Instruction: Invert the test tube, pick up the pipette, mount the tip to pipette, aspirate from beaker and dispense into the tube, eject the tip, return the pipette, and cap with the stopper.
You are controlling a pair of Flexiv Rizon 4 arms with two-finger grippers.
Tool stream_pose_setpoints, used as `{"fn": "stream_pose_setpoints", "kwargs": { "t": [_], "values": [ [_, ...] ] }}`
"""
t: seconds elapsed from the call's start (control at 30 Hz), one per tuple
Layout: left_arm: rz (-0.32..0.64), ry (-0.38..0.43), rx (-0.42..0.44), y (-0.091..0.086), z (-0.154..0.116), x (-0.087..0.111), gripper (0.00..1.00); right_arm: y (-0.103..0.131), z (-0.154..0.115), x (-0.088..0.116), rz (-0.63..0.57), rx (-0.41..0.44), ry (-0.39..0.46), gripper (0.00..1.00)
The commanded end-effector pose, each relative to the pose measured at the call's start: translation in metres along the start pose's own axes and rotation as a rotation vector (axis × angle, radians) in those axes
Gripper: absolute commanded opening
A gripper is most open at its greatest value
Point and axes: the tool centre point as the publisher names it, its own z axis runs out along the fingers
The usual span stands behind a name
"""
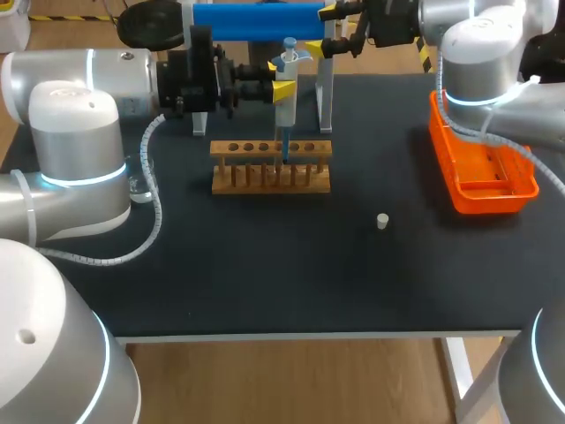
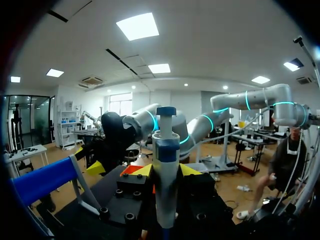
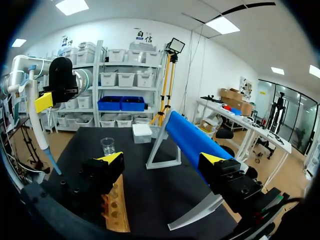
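Black table (image 1: 265, 283); pipette (image 1: 285, 113) upright within left pincer (image 1: 284, 77)

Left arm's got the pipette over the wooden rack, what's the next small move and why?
Probably hold the pipette still while the right gripper works near its top. The left end effector is shut on it, upright, with its lower end in the air well above the wooden rack, so dispensing isn't next. It hasn't entered a hole yet.
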Motion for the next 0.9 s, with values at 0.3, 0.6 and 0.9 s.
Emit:
{"fn": "stream_pose_setpoints", "kwargs": {
  "t": [0.3,0.6,0.9],
  "values": [
    [0.001,-0.003,0.003,0.000,0.000,0.001,0.00,0.002,0.008,-0.004,-0.002,0.030,-0.036,1.00],
    [0.001,-0.003,0.003,0.000,0.000,0.001,0.00,0.000,0.020,-0.003,0.004,0.064,-0.066,1.00],
    [0.001,-0.003,0.003,0.000,0.000,0.001,0.00,-0.003,0.028,-0.003,0.003,0.086,-0.082,1.00]
  ]
}}
